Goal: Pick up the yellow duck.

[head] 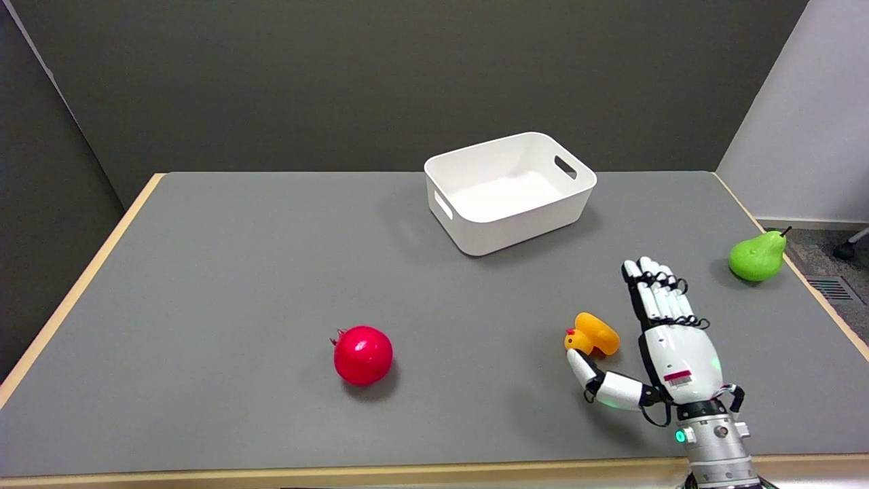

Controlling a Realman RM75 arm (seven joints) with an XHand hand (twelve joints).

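Observation:
The yellow duck sits on the grey table at the right front, its red beak facing left. My right hand comes in from the lower right and lies just right of the duck. Its fingers are straight and point away across the table. The thumb is spread to the left, its tip right below the duck's head, close to touching it. The hand holds nothing.
A red pomegranate lies at the front centre. A white bin stands empty at the back centre. A green pear rests near the table's right edge.

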